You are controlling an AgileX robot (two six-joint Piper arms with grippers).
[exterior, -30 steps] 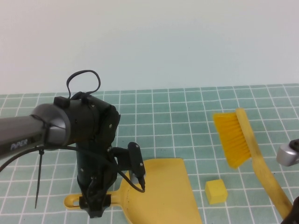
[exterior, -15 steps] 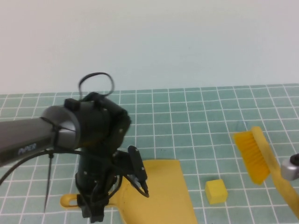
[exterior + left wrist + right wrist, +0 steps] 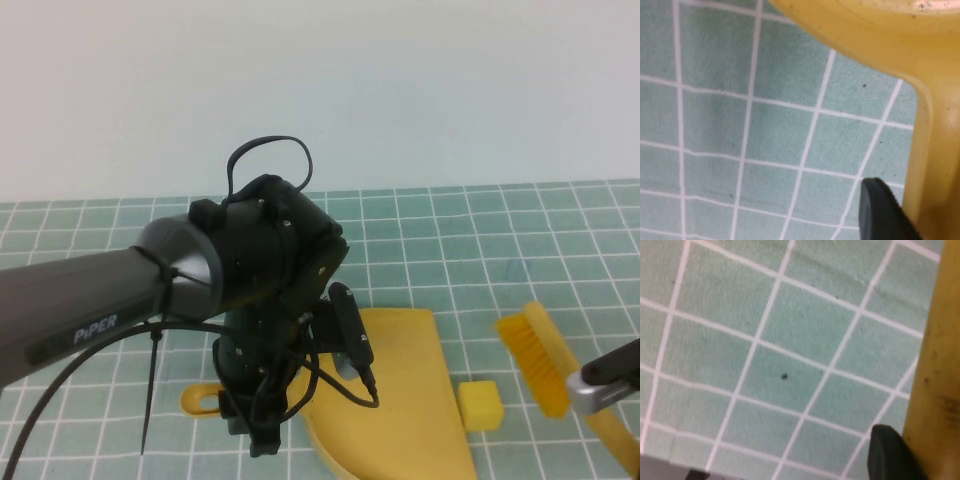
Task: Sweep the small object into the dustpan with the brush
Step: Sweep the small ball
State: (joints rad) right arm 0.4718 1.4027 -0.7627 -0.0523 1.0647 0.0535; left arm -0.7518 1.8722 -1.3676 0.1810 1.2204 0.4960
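Having been shifted rightward, the dustpan [image 3: 400, 390], gripped by the left claw [image 3: 262, 425], now nearly meets the small object [image 3: 479, 405]; the brush [image 3: 535, 360], clamped in the right claw [image 3: 625, 385], waits at 3 o'clock.

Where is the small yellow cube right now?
In the high view the small object lies on the tiled table toward the robot's right, between the dustpan and the brush, close to the dustpan's edge.

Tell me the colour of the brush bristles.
Bright orange-yellow bristles on the brush, clearest in the high view.
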